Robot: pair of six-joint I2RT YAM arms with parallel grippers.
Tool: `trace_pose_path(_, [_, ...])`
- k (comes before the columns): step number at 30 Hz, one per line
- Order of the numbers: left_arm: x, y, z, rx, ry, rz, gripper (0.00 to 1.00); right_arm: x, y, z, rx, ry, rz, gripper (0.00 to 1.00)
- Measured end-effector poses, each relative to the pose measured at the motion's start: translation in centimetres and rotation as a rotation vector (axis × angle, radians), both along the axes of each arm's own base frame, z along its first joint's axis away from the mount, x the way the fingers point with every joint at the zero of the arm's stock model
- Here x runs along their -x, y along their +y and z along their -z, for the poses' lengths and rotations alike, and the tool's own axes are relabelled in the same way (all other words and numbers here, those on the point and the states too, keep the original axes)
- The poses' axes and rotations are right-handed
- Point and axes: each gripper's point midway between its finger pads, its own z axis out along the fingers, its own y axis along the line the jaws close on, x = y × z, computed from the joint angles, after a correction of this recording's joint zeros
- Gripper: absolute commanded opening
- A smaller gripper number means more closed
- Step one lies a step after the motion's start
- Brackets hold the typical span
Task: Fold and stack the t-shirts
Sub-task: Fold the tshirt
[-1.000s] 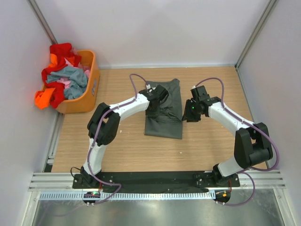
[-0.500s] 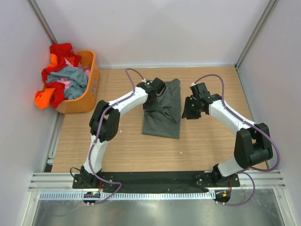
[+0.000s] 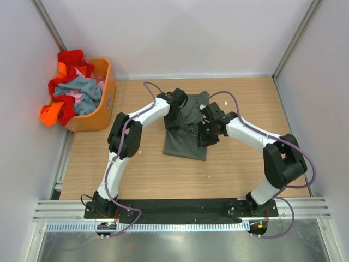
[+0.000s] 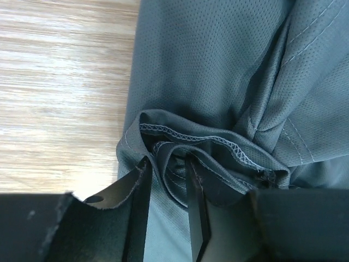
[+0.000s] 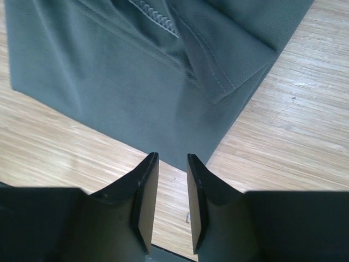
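Note:
A plain dark grey t-shirt (image 3: 188, 134) lies folded into a long strip in the middle of the table. My left gripper (image 3: 179, 105) sits on its far left part. In the left wrist view the gripper (image 4: 167, 164) is narrowly open around a bunched hem fold of the grey shirt (image 4: 218, 65). My right gripper (image 3: 208, 132) hovers at the shirt's near right edge. In the right wrist view the gripper (image 5: 172, 158) is narrowly open and empty, just above a corner of the shirt (image 5: 109, 71). Red (image 3: 70, 59), blue-grey (image 3: 83, 90), pink (image 3: 73, 98) and orange (image 3: 50, 114) shirts are piled in the basket.
The orange plastic basket (image 3: 104, 103) stands at the far left against the wall. White walls with metal posts close in the table at the back and both sides. Bare wood (image 3: 240, 164) lies near and right of the grey shirt.
My right gripper has moved left from beside the shirt to over its right edge. My left gripper has moved slightly farther back, and the shirt has shifted a little left with it.

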Motion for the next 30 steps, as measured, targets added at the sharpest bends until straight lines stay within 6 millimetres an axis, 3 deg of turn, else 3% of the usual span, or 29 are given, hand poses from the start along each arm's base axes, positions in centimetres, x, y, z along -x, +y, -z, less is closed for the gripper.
trace_pose_path(6, [0.1,-0.1,0.2,0.005,0.01,0.001,0.33,-0.4,-0.4,1.9,0.082,0.019,0.006,0.45])
trace_pose_path(17, [0.1,-0.1,0.2,0.009,0.011,0.004,0.36,-2.4,-0.6,3.0,0.162,-0.008,0.026,0.45])
trace_pose_path(20, [0.1,-0.1,0.2,0.009,0.011,0.004,0.36,-2.9,-0.4,3.8,0.171,0.001,0.029,0.41])
trace_pose_path(24, [0.1,-0.1,0.2,0.009,0.011,0.005,0.36,-3.1,-0.3,4.8,0.18,0.019,0.032,0.23])
trace_pose_path(30, [-0.1,0.1,0.2,0.01,0.012,0.005,0.44,-4.1,0.1,4.5,0.182,0.004,0.038,0.14])
